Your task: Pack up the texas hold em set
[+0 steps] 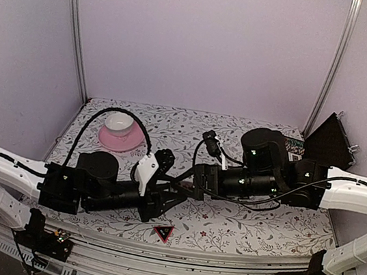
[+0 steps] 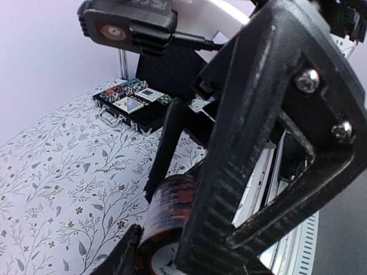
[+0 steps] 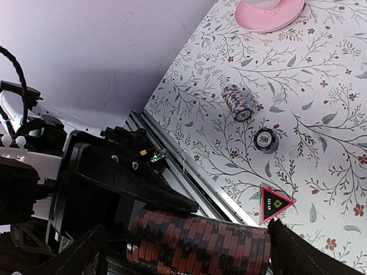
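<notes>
At far left of the desk [image 1: 239, 229]: one pink saucer [image 1: 119, 139] carrying one white cup [image 1: 119, 123]. Next along, two loose rolls: one blue-striped roll [image 3: 238, 102] on its side, end face turned toward one short black roll [image 3: 266, 140] marked 500. In the middle, two end effectors on one red-black roll [image 3: 200, 239], near the front edge, long axis crosswise in the right wrist view. Left end effector [image 2: 161, 249] clamped across its sides; right end effector [image 3: 189, 247] with a finger at each end, grip impossible to tell. Below, one triangle marker [image 1: 163, 232], tip toward the near edge. Far right: one open case [image 2: 123, 117], lid [image 1: 331, 140] upright, holding rows of chips [image 2: 123, 90] and two card decks [image 2: 127, 104]
</notes>
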`<control>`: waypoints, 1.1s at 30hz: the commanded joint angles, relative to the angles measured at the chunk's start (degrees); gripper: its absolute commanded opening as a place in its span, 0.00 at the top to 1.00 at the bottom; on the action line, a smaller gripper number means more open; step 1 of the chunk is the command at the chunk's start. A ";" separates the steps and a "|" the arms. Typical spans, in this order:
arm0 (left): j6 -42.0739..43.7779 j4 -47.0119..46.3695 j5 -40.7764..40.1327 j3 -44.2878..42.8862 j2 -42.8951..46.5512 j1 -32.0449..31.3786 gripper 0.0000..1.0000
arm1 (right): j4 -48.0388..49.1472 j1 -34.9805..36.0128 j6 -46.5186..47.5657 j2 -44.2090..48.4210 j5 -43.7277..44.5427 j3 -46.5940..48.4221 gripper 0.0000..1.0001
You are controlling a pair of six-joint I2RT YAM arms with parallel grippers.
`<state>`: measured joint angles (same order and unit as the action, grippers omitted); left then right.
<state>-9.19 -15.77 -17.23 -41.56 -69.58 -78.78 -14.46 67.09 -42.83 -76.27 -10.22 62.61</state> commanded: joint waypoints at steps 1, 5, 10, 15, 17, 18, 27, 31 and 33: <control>0.94 -5.15 -2.01 -2.91 0.24 -1.19 1.00 | -2.44 0.79 0.36 -0.21 2.17 3.02 0.08; 1.30 -5.31 -1.77 -3.04 0.00 -1.28 1.00 | -2.85 0.90 0.68 -0.43 2.27 3.34 0.15; 1.93 -5.19 -1.75 -3.73 -0.70 -1.46 1.00 | -4.01 0.96 0.88 -1.62 2.66 4.29 0.22; 2.36 -4.84 -2.16 -4.05 -1.23 -1.52 1.00 | -5.55 1.00 0.91 -2.45 4.52 5.28 0.36; 2.42 -4.83 -2.35 -3.93 -1.26 -1.55 1.00 | -6.17 0.94 0.84 -2.56 5.56 5.52 0.41; 2.42 -4.81 -2.44 -3.88 -1.19 -1.49 1.00 | -6.43 0.98 0.82 -2.57 6.13 5.55 0.42; 2.62 -4.87 -2.10 -3.14 -1.08 -1.55 0.53 | -7.39 0.81 0.82 -1.74 11.91 5.33 0.46; 2.94 -4.55 0.14 -2.91 -0.38 -1.59 0.21 | -8.25 -2.02 1.76 -0.80 14.64 3.93 0.46; 2.99 -3.87 0.56 -2.91 0.29 -1.65 0.17 | -8.94 -3.85 3.02 -0.12 16.45 3.33 0.47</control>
<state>-6.63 -17.43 -18.61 -43.09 -71.13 -79.59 -23.97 66.67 -41.95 -78.13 0.54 66.32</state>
